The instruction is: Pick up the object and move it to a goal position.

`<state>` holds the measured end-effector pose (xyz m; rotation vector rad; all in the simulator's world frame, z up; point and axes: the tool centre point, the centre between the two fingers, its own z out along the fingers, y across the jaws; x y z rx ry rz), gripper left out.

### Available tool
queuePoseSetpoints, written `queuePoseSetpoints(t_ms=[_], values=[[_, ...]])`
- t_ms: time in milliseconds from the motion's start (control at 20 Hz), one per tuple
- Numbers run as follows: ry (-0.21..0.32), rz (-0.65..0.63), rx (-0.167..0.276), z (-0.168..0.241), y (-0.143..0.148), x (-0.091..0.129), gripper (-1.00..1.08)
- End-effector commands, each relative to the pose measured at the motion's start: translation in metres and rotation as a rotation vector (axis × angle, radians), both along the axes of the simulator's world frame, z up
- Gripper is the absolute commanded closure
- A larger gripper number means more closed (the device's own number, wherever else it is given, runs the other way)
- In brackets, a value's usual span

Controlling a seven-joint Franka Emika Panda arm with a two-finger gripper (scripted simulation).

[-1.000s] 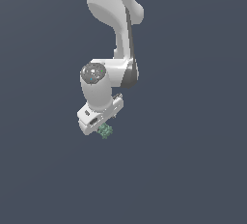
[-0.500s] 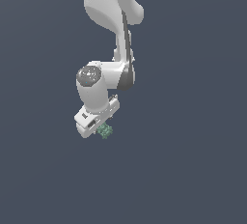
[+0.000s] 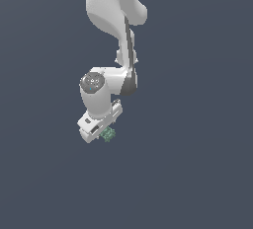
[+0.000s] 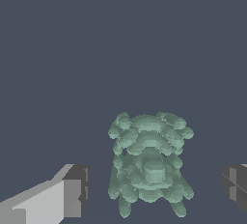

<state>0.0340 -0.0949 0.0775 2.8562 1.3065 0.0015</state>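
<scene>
no readable text, no labels

Bumpy green lump (image 4: pixel 149 167) between fingertips (image 4: pixel 72 194)

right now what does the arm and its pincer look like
The glossy white, rounded-link arm has dark grey bands at its joints and a dark grey round cap with small pale markings on the wrist housing. No cables show. The boxy white pincer has white fingers ending in dark grey, blocky pads, seen in the wrist view.
</scene>
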Motion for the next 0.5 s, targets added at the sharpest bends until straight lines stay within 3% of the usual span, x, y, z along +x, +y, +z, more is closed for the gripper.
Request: queuePoseSetpoints(t_ms=[0, 400, 450], values=[[0.001, 0.001, 0.000, -0.014, 0.000, -0.001, -0.92], [0.001, 0.003, 0.000, -0.033, 0.000, 0.000, -0.92], [0.001, 0.003, 0.000, -0.033, 0.000, 0.000, 1.08]])
